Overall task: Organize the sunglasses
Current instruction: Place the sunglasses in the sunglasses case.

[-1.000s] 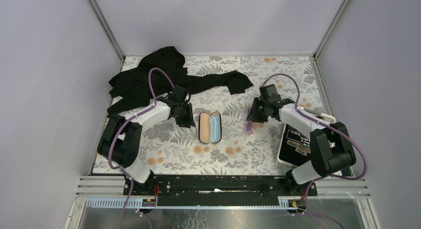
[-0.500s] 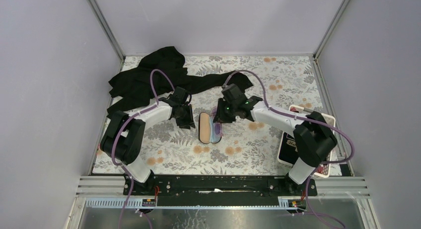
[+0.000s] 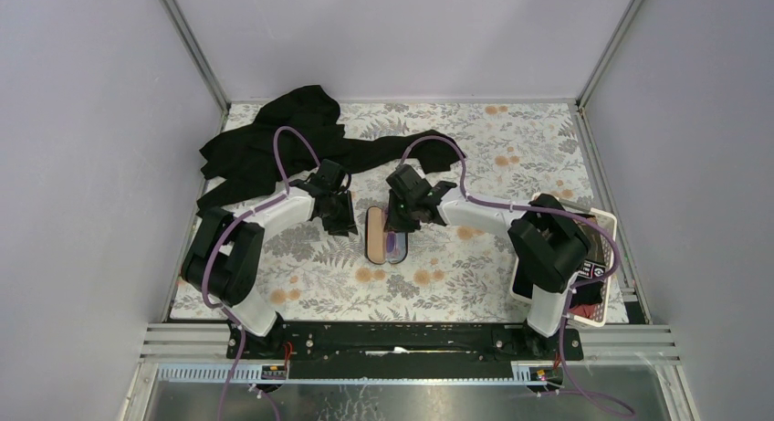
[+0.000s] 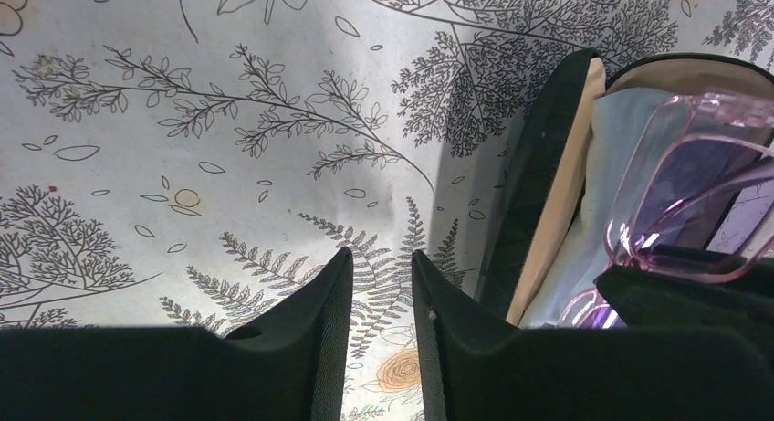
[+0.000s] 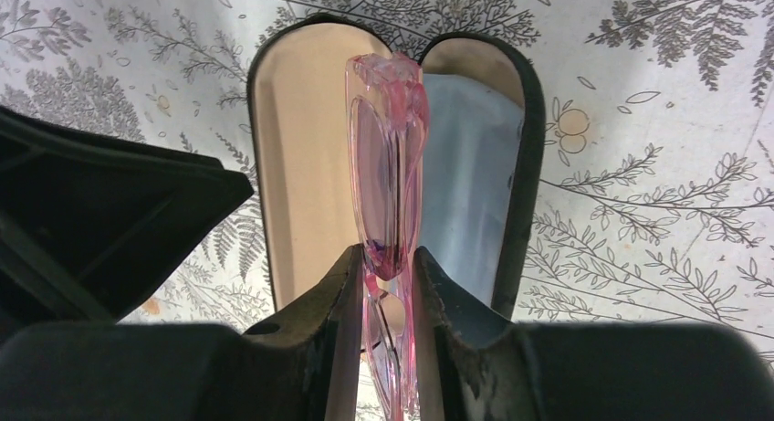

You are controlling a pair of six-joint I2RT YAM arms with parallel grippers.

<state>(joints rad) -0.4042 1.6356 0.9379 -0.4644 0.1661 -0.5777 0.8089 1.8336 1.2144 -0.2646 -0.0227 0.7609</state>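
Pinching the folded sunglasses (image 5: 388,156) edge-on, the right gripper (image 5: 383,284) holds them over the open black case (image 5: 528,165), one half bare tan lining (image 5: 301,165), the other holding a light blue cloth (image 5: 465,165), while the left gripper (image 4: 381,321) sits beside it, jaws slightly apart, empty.

An overhead rear camera looks down; both close wrist cameras share the open case (image 5: 292,165).

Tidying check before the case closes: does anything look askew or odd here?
The sunglasses stand on edge in the right pincer, over the hinge of the open case, not lying flat. A black garment sprawls crumpled at the far left of the table.
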